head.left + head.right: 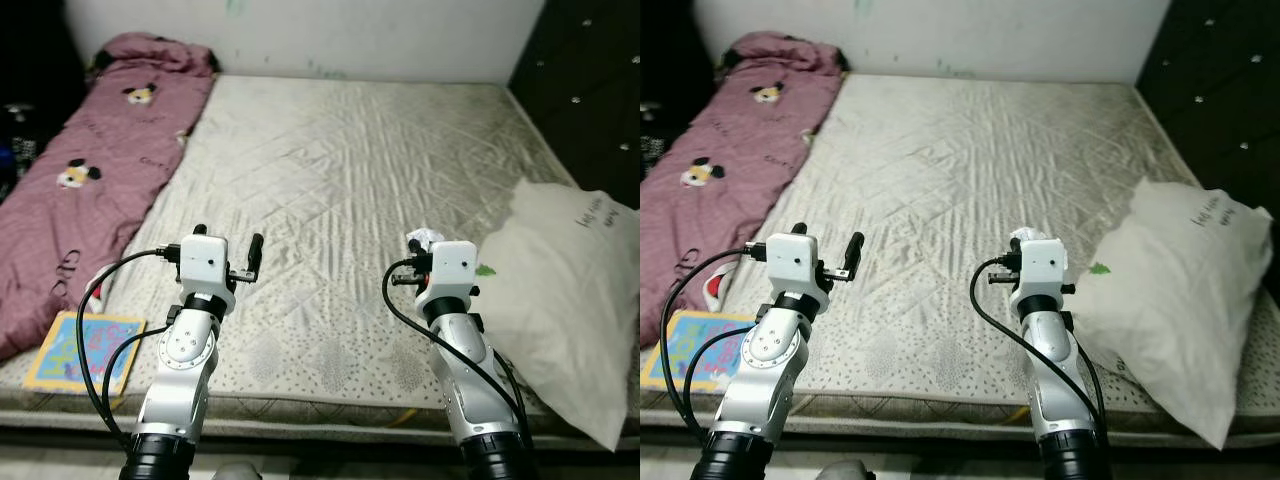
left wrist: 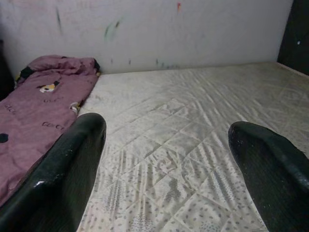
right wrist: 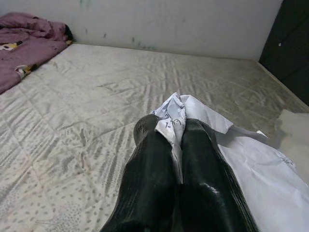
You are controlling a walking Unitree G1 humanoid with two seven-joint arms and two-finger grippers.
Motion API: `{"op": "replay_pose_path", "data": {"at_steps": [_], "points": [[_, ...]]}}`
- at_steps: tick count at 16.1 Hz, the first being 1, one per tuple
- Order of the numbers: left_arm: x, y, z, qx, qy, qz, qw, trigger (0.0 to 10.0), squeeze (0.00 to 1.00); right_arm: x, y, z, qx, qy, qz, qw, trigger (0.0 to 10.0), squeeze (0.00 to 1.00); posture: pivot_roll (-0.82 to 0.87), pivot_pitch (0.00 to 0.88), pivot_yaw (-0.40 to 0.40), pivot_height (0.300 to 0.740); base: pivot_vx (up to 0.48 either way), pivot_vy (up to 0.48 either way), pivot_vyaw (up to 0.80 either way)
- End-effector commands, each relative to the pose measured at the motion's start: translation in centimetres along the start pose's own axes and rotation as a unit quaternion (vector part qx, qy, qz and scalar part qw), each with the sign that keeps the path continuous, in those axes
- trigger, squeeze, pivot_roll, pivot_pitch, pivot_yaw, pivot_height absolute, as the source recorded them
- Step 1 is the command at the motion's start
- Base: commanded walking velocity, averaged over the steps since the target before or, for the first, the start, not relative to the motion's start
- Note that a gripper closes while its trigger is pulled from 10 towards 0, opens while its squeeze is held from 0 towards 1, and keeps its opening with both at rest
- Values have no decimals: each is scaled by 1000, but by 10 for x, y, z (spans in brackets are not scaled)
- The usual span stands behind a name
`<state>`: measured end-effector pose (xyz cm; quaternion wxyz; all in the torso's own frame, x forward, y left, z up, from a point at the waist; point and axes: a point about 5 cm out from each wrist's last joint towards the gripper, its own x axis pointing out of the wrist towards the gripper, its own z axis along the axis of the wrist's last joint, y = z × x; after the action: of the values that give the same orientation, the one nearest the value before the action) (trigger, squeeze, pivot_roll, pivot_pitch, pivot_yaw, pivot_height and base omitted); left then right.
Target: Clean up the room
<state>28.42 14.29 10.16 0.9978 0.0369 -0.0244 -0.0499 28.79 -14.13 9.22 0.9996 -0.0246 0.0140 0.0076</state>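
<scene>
- White crumpled paper is pinched in the right gripper, high over the mattress.
- Left gripper hovers above the mattress, fingers wide apart, empty.
- Pillow on the mattress's right; pink blanket and book on its left.

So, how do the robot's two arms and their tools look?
Both arms are silver metal with rounded joint segments and black cuffs near the bottom. Each wrist carries a white box-shaped housing; the right one shows a red spot at its side. Black cables loop from each housing down along the arm. The left tool and right tool each have two long, glossy black fingers.
</scene>
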Motion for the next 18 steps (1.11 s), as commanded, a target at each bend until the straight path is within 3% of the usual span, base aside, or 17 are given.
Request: {"op": "replay_pose_path", "data": {"at_steps": [1, 18], "points": [[1, 3, 0, -3, 0, 3, 1000, 10000, 0, 1, -1, 0, 2, -2, -4, 1000, 10000, 0, 31, 0, 24, 740, 0, 311, 0], [-1, 3, 0, -11, 7, 7, 1000, 10000, 0, -2, 1, 2, 19, -9, 5, 1000, 10000, 0, 30, 0, 27, 740, 0, 410, 0]]}}
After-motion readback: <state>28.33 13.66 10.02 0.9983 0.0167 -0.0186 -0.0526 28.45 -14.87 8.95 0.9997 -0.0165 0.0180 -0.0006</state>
